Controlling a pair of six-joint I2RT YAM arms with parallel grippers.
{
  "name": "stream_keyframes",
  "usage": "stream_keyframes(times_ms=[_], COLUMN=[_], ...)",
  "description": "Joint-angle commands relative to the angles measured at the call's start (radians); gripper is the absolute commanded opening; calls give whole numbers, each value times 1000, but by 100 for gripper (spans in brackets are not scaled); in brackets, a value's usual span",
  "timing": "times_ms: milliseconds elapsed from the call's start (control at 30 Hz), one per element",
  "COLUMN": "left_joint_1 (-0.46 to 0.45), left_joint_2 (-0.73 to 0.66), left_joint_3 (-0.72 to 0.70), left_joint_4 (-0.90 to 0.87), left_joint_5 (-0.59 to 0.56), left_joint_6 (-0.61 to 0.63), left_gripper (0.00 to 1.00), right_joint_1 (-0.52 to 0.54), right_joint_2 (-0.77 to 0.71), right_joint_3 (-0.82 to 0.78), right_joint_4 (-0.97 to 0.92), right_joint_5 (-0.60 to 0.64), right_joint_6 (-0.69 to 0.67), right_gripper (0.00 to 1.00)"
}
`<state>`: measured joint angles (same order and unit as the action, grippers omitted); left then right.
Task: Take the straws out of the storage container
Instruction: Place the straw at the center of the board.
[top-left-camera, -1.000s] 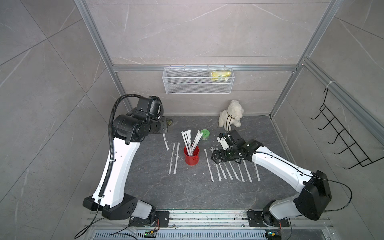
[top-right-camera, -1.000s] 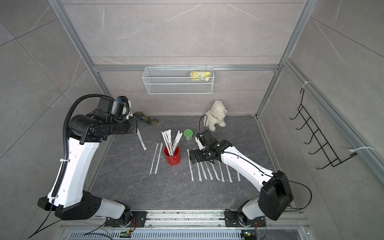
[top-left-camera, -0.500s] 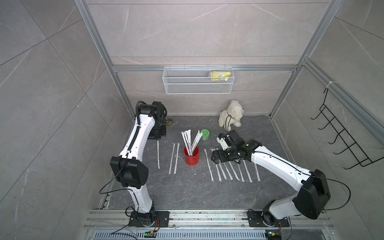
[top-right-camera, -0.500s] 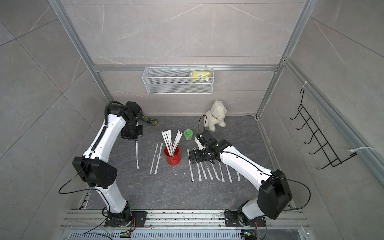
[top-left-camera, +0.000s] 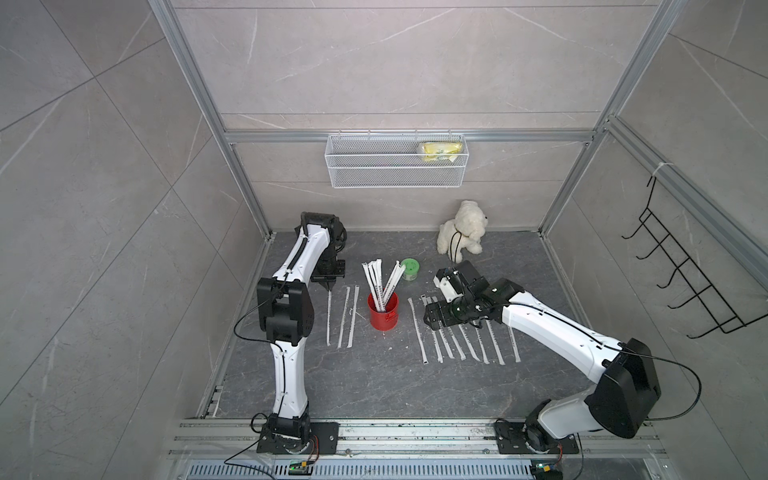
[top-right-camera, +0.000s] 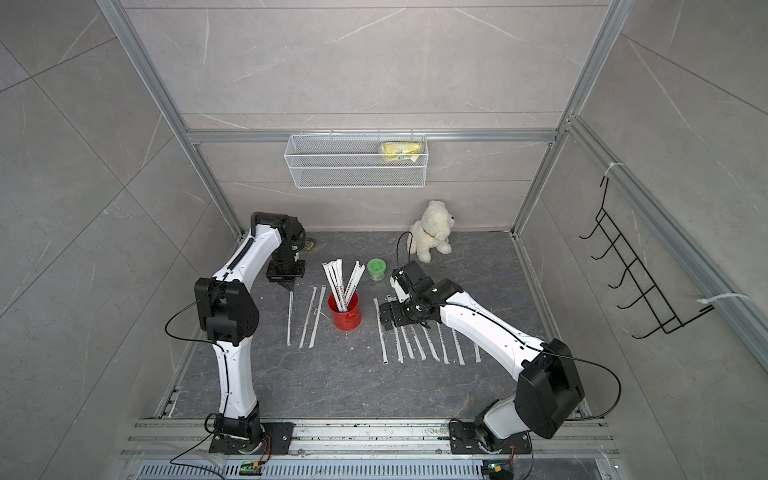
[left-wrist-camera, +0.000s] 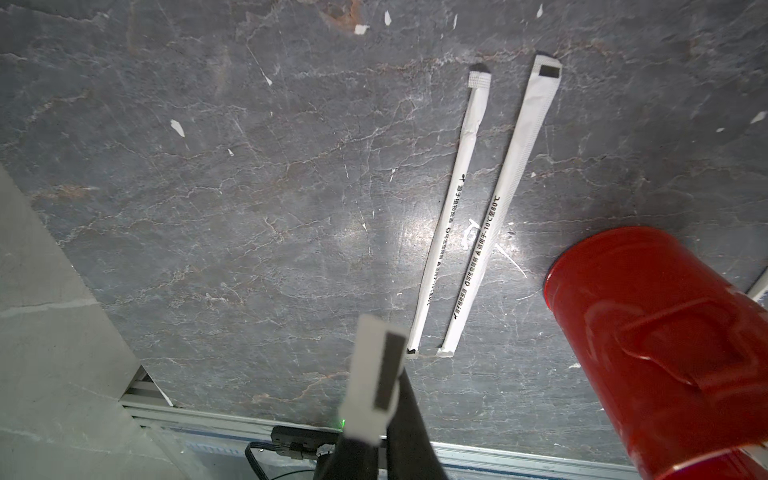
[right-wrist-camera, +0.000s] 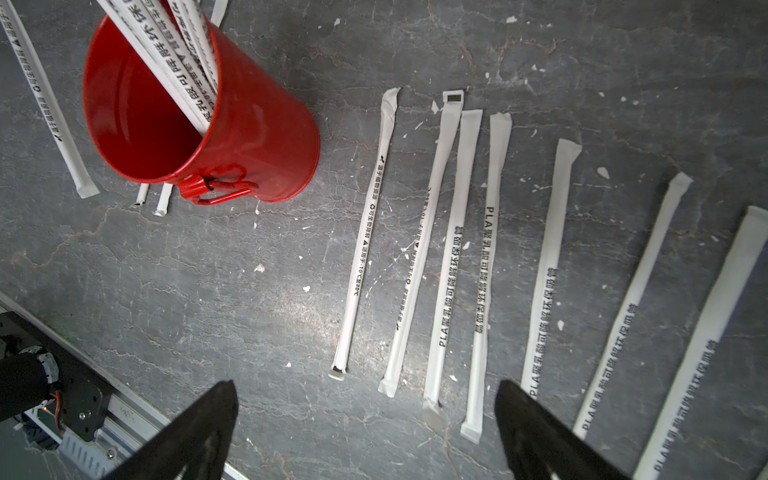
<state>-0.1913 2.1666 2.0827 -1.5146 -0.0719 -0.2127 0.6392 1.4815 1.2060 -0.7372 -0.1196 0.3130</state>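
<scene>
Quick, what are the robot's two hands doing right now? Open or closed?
Left gripper: shut, pinching the end of one straw.
Right gripper: open, holding nothing, above the laid-out straws.

The desk (top-left-camera: 374, 386) is a dark grey, stone-veined slab flecked with white paper scraps (left-wrist-camera: 178, 126). A red can (top-left-camera: 384, 320) stands upright on it between the two sets of jaws. Two paper-wrapped straws (left-wrist-camera: 446, 216) lie flat, side by side but apart, between the left jaws and the can. A third straw (top-left-camera: 328, 320) runs out from the closed left jaws alongside that pair; I can't tell whether it rests flat. Under the wide-spread right jaws a row of straws (right-wrist-camera: 453, 249) lies roughly parallel. Beyond the can sits a green-lidded jar (top-left-camera: 410, 269), and further behind the right jaws a white plush dog (top-left-camera: 461, 228).
</scene>
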Motion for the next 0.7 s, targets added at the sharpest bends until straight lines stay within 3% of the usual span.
stream_keyframes(times_ms=[0, 667], left_joint_1=[7, 10], left_joint_2=[18, 121], left_joint_3=[49, 65], left_joint_4=[-44, -9], left_joint_5=[10, 26], left_joint_6=[36, 39], left_gripper=[8, 8], right_joint_1=[-5, -4], right_joint_2=[10, 43], right_joint_3=[-11, -14], right_joint_4=[-12, 0], right_joint_5=[9, 2], right_joint_6=[-22, -15], right_gripper=[100, 100])
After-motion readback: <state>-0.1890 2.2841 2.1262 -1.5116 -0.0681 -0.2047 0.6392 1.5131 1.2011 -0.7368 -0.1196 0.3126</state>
